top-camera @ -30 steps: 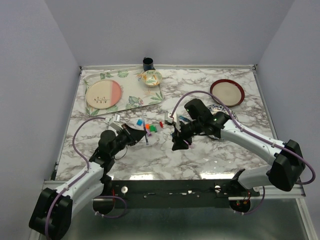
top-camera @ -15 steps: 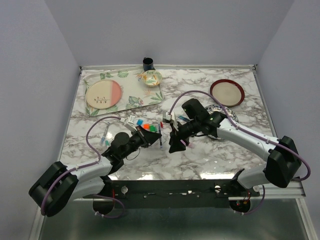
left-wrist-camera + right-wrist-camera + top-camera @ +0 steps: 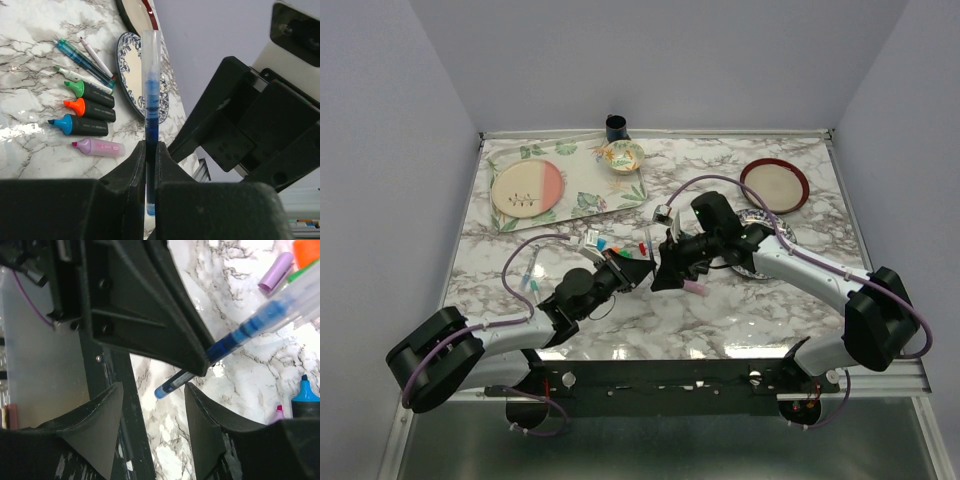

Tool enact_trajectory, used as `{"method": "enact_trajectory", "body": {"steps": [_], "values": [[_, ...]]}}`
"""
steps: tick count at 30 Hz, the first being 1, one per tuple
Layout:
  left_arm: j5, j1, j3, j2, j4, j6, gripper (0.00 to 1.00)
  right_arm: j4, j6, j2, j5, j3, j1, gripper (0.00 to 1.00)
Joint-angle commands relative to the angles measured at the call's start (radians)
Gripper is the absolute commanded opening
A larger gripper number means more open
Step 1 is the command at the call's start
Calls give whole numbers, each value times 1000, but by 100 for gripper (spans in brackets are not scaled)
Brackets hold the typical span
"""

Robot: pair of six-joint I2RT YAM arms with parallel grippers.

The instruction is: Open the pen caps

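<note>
Marble table (image 3: 740, 310) from above: small bright caps (image 3: 604, 243) loose just far of left gripper (image 3: 638, 270), outside both jaws. Right gripper (image 3: 668, 272) close at its right.

From left wrist: jaws pinched tight on pen (image 3: 150, 90), clear barrel with blue ink; uncapped highlighters (image 3: 90, 107) in a row at left, green, orange, blue, pink.

From right wrist: jaws spread wide, pen's blue end just beyond the gap; lilac cap (image 3: 274, 272) on marble at far right, well apart.

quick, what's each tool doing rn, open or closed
left tool: closed on the blue pen
right tool: open, that pen's end between its fingers
</note>
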State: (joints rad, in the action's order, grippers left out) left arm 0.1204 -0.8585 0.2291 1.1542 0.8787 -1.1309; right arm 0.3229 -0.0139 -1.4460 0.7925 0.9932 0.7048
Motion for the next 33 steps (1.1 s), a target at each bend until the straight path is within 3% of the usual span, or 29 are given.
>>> {"method": "enact_trajectory", "body": {"steps": [1, 8, 12, 13, 14, 16, 17, 23, 27, 33], "values": [[77, -39, 39, 18, 63, -1, 0, -110, -142, -2, -122, -41, -8, 57], [94, -65, 50, 30, 94, 0, 0, -110, -149, -7, -150, -42, -10, 38], [105, -66, 50, 19, 75, 0, 0, -87, -126, -11, -131, -30, -10, 8], [111, -66, 47, 13, 69, 0, 5, -78, -109, -16, -116, -22, -10, 1], [120, -66, 44, -5, 56, 2, 20, -67, -91, -19, -104, -16, -10, 1], [146, -66, 35, -33, 11, 11, 35, -20, -26, -30, -70, 13, -10, 1], [159, -66, 33, -50, -10, 25, 48, 5, 3, -43, -49, 27, -10, 1], [258, -65, 30, -218, -217, 66, 86, 130, 195, -86, 82, 65, -10, 1], [304, -60, 27, -280, -334, 74, 99, 162, 227, -105, 85, 78, -10, 1], [291, -51, 33, -284, -354, 83, 99, 182, 235, -125, 76, 87, -10, 1]]}}
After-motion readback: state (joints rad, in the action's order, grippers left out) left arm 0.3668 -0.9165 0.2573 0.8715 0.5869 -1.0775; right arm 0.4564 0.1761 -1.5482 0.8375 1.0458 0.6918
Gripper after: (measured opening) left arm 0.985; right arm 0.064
